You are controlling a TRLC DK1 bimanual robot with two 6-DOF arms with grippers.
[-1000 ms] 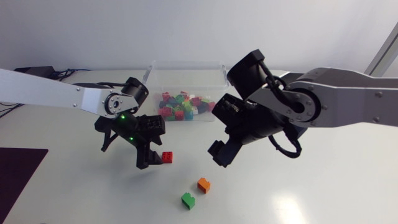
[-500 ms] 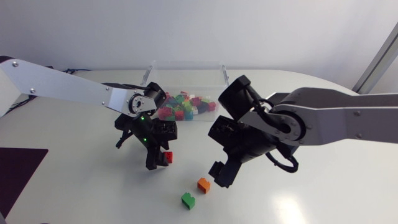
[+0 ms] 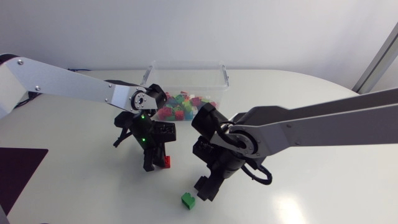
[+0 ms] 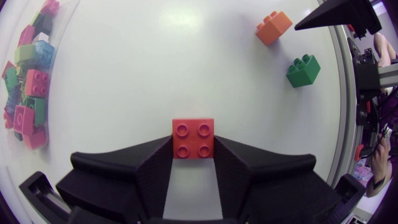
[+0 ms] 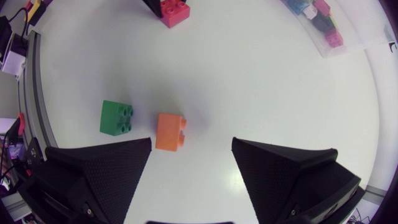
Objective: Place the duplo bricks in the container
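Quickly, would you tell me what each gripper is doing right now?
Left gripper: closed on the red brick.
Right gripper: open, the orange brick just ahead of it, not gripped.

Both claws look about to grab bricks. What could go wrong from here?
The left gripper pinches the red brick only by its near half, so it might twist out on lifting. The orange brick sits off-centre at the mouth of the open right gripper, with the green brick close beside it; closing could knock either away.
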